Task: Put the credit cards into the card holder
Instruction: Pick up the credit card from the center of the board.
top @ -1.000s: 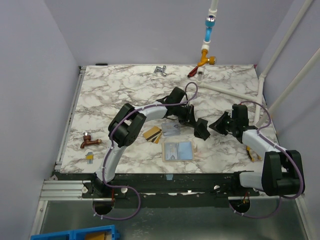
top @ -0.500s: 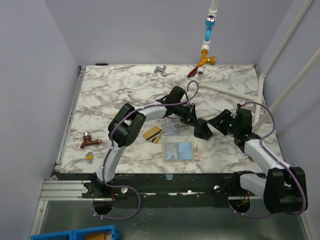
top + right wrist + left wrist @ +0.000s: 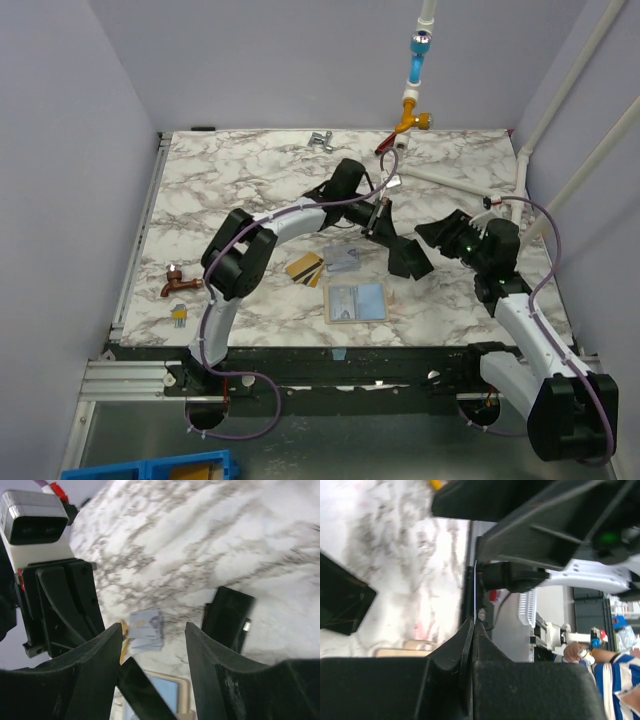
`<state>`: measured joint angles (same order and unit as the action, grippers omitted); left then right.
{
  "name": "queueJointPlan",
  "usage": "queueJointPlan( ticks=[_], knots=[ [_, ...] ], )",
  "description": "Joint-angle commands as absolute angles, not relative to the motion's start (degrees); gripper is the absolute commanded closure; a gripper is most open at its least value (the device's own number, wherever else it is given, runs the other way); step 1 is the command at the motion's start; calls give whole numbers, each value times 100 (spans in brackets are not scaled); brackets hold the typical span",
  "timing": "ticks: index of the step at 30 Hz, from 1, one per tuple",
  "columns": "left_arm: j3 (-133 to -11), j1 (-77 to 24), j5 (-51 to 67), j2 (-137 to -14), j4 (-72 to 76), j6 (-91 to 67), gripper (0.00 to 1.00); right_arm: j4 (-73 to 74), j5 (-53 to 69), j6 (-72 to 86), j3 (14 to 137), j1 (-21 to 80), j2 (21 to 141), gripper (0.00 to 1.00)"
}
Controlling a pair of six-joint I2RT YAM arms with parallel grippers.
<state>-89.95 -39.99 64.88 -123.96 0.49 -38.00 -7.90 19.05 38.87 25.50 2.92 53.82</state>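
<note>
My left fingers point(image 3: 455, 650) clamp a thin card point(image 3: 475, 592) held edge-on above the bench point(image 3: 230, 190), my right fingers point(image 3: 95, 665) spread apart just beyond it — the card holder point(image 3: 330, 312) lies flat below, toward the near edge, nearer the left pair.

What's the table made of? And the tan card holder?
The table looks like marble, white with grey veins, though it may be a printed sheet. The card holder looks like matte tan leather or fake leather.
</note>
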Motion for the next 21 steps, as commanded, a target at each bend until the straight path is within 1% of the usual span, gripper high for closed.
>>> queueJointPlan(
  ticks=[1,3,6,10,12,16,18,21],
  knots=[
    [-8759,-3874,7666,-11615,927,-4091,100,-1678,3184,4121,2543,280,5179,44],
    [-8661,-3793,7864,-11425,1009,-4114,100,-2307,3962,4530,2469,281,5242,46],
    [-8432,-3599,7916,-11021,897,-3867,100,-3438,4847,5213,2347,281,5494,46],
    [-8545,-3404,7696,-10634,-875,-2487,100,-4810,5433,6307,2268,280,5823,47],
    [-8629,-3373,7569,-10522,-1648,-1826,100,-5017,5469,6532,2298,281,5864,47],
    [-8579,-3348,7316,-10299,-2516,-1072,100,-5246,5610,6787,2388,282,5777,46],
    [-8515,-3334,7241,-10154,-2764,-860,100,-5737,5711,7138,2358,277,5809,45],
    [-8469,-3313,7161,-9905,-2980,-678,100,-5808,6034,7180,2524,278,5957,45]
  ],
)
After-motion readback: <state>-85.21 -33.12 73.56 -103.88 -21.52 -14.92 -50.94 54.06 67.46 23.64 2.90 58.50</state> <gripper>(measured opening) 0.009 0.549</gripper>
